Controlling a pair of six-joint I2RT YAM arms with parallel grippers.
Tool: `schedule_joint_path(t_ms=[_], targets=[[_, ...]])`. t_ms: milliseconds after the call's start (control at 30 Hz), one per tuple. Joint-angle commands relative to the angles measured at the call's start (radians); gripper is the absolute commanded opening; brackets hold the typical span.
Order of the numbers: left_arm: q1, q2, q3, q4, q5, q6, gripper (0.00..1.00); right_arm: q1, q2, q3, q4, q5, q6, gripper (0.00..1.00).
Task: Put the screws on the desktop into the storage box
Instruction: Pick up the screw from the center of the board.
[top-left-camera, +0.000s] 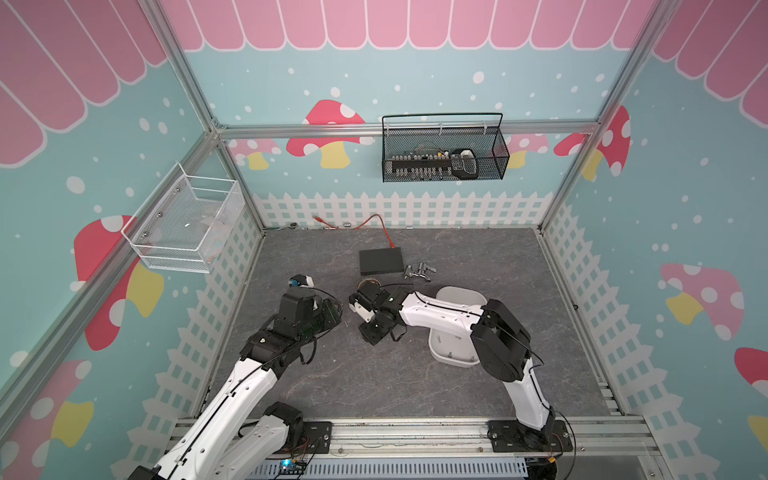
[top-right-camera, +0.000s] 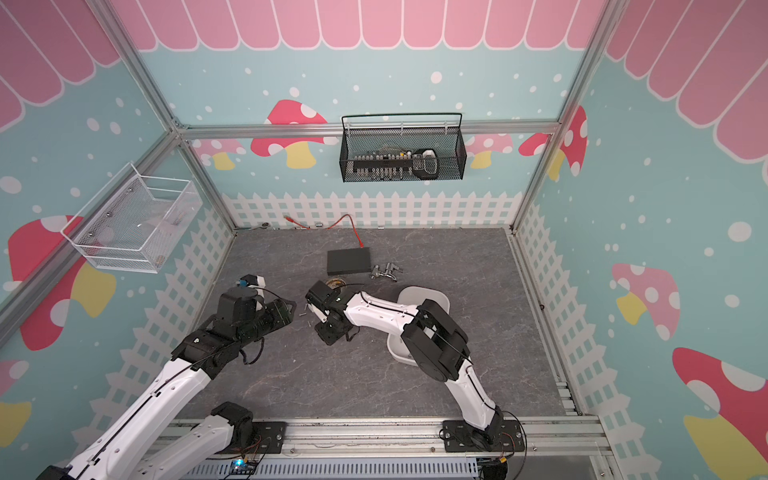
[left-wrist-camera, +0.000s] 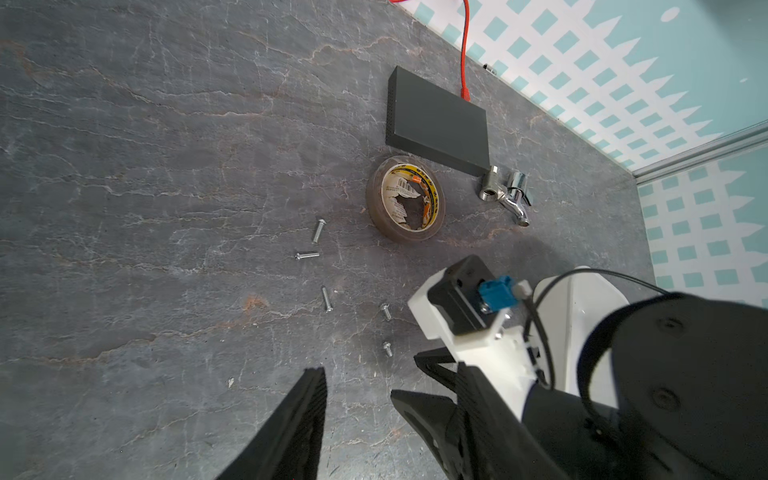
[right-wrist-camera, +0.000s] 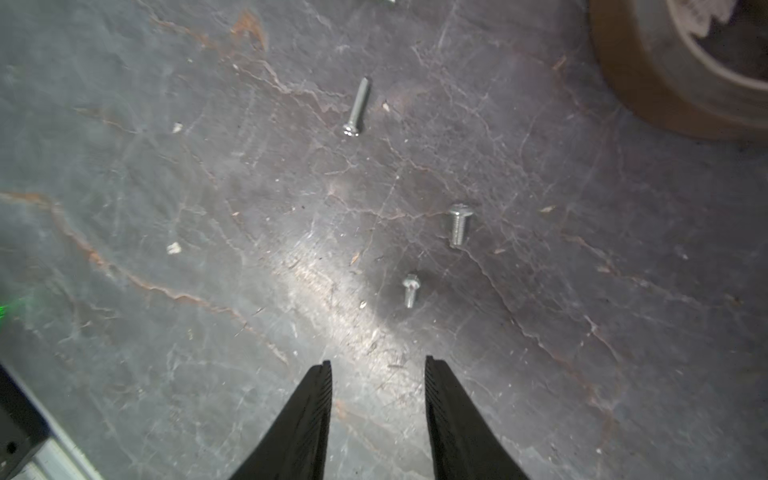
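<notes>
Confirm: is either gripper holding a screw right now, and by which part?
Nothing is held. The right gripper has its jaws apart over bare desktop, short of the screws; the left gripper is open and empty too.

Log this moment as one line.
right gripper: open, empty, near screws | left gripper: open, empty | screws: loose on desktop | storage box: under right arm

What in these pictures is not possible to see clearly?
- storage box: in both top views the right arm covers its middle, so its contents cannot be told.
- screws: in the top views they are too small to count.
- tape roll: in the right wrist view it is cut off by the edge and blurred.
- black wire basket: its contents are too small behind the mesh.
</notes>
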Motion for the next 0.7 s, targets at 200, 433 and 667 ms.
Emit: schedule_joint_path(t_ms=[200,433,667], targets=[[0.036,0.010,-0.016,0.029,0.028,0.015,0.55,0.005,0.114,0.167,-0.118,0.105,0.004,0.38],[0.055,0.007,-0.019,0.036,0.039,0.019,0.55,0.004,0.151,0.216,-0.139,0.086,0.004,0.32],[0.073,0.010,-0.022,0.043,0.054,0.023,0.55,0.007,0.184,0.236,-0.154,0.081,0.002,0.31]])
